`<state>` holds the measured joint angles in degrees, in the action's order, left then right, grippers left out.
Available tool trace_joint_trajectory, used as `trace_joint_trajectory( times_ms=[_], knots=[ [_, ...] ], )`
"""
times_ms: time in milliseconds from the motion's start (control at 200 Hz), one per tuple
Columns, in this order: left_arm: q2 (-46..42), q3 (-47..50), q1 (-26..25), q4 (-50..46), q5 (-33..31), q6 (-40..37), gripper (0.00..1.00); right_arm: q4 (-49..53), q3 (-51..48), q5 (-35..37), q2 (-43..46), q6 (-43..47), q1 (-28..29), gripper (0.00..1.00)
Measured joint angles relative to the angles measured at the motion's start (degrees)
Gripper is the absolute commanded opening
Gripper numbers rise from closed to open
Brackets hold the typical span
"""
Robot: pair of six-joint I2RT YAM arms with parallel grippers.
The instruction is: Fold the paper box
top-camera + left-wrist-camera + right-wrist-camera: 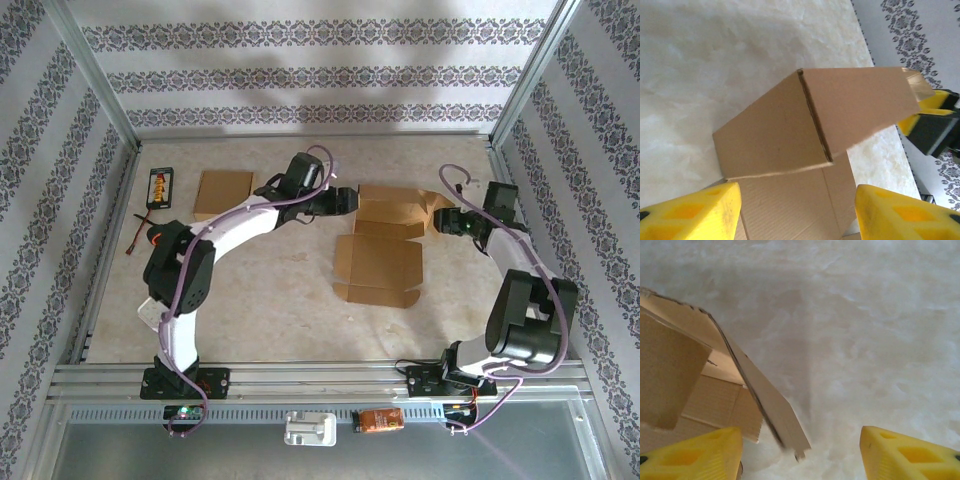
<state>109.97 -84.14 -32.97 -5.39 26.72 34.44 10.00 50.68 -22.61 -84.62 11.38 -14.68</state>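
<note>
While both arms bracket the half-raised paper box (380, 262) at mid-table, its far wall needs squaring.
From above, the left gripper (343, 200) and right gripper (448, 222) flank that wall; a closed cardboard box (222, 192) and a black device (160, 186) lie well apart, leftward. At the left wrist, the jaws gape over the base, gripping nothing; pressing along the crease looks wisest. At the right wrist, unclenched fingers (695, 452) straddle a loose flap (765, 400), which could snag.

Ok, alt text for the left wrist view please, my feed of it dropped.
A half-folded brown paper box, one panel raised above its flat base, sits between the left gripper's yellow fingers on a pale marbled table. The right gripper is at the panel's far end.
</note>
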Motion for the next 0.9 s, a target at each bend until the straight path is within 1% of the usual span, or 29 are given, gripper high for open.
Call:
trace_joint_trajectory(
  times_ms=[25, 165, 235, 320, 410, 440, 565, 665, 774, 899],
  knots=[
    [-1.16, 1.05, 0.02, 0.17, -0.2, -0.22, 0.62, 0.07, 0.44, -0.17, -0.68, 0.48, 0.44, 0.59],
    [-6.86, 4.26, 0.0, 0.24, -1.97, -1.57, 0.62, 0.57, 1.86, -1.03, -2.56, 2.36, 2.25, 0.31],
    [-9.38, 5.33, -0.02, 0.22, -3.32, -2.29, 0.62, 1.27, 2.21, -0.96, -2.56, 2.36, 2.95, 0.23],
    [-12.44, 7.63, -0.33, 0.15, -5.27, -3.74, 0.62, 1.84, 2.49, -0.48, -2.54, 1.22, 3.87, 0.21],
    [-15.23, 10.82, -2.01, 0.61, -6.62, -6.58, 0.61, 2.21, 2.51, 0.79, -2.12, -0.92, 5.4, 0.16],
    [-15.87, 12.07, -2.89, 1.09, -6.75, -7.48, 0.59, 2.27, 2.51, 1.03, -1.9, -2.05, 6.08, 0.13],
    [-16.41, 17.11, -7.39, 4.61, -6.16, -10.21, 0.52, 2.38, 2.97, 2.8, -1.36, -7.08, 9.73, 0.08],
    [-14.34, 18.6, -10.32, 6.69, -5.05, -10.51, 0.46, 2.4, 3.06, 5.38, -1.36, -11.45, 13.42, 0.07],
    [-9.84, 18.08, -12.81, 9.11, -4.74, -10.45, 0.38, 2.38, 3.06, 9.7, -1.36, -16.33, 17.11, 0.06],
    [-4.5, 17.62, -14.19, 10.97, -5.35, -10.34, 0.32, 2.23, 2.93, 14.08, -1.33, -21.2, 18.91, 0.06]
  ],
)
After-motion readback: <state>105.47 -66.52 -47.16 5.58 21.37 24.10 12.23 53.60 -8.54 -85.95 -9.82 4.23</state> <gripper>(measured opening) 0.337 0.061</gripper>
